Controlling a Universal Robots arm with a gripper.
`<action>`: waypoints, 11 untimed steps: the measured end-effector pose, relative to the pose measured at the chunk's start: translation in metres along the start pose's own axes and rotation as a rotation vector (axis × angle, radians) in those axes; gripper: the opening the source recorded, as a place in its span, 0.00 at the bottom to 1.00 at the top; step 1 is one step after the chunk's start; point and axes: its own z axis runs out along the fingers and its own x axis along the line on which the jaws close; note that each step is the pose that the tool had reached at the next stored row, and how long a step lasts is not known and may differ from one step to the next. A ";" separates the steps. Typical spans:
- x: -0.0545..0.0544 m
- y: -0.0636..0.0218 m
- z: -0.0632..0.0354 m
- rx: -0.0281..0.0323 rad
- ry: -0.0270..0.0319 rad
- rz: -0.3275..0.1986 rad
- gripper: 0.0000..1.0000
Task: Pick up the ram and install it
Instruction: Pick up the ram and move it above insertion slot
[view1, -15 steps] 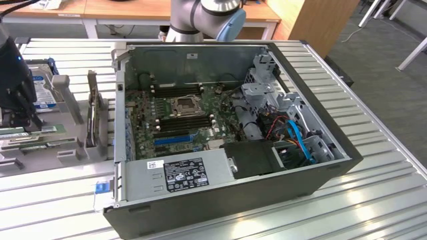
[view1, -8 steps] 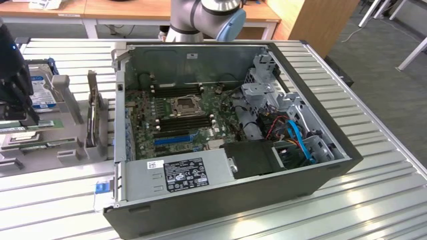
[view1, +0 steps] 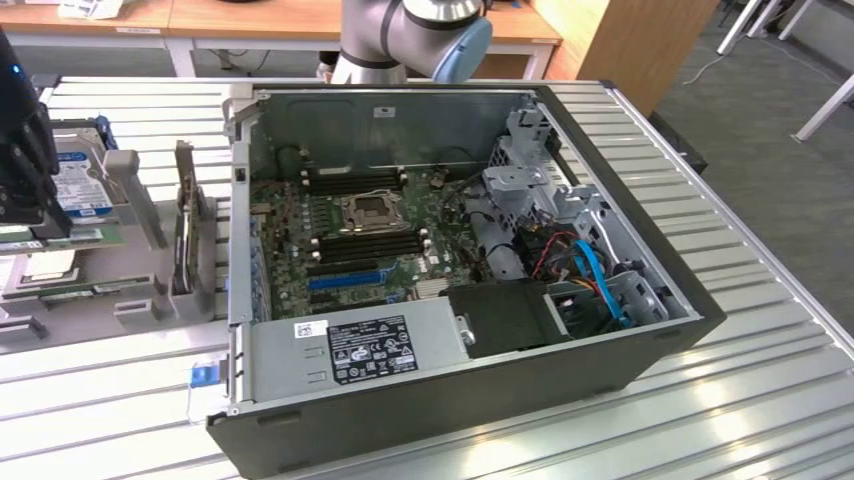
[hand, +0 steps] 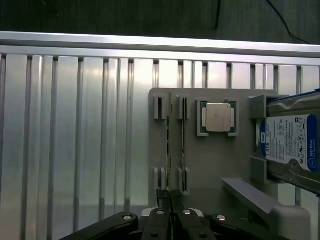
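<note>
Ram: seen edge-on in the wrist view, held in the gripper above the slotted posts of a grey holder. It has been lifted but not installed. A second thin stick stands parallel just beside it in the neighbouring pair of slots.

Same holder: a processor chip lies flat in a square recess next to the two sticks. A hard drive with a blue-and-white label sits at the far side from the ram. The holder rests on the ribbed aluminium tabletop.

Tool: gripping the ram. The fingertips are drawn close together with only a thin dark slit between them, and the ram's edge runs straight into that slit. The tips are pinching the stick.

Exterior view: the open computer case lies on its side on the tabletop, well apart from the holder, which is toward the exterior view's left. The motherboard is exposed, with long black memory slots on either side of the processor socket. The power supply sits along the near edge of the case. A dark card stands upright on the holder, at the side near the case. The arm rises behind the case.
</note>
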 end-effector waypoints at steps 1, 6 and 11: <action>0.000 -0.0001 -0.0022 0.0000 0.0000 0.000 0.12; 0.000 -0.0007 -0.0136 -0.0002 0.0001 0.000 0.12; -0.001 -0.0012 -0.0245 -0.0001 0.0000 0.000 0.12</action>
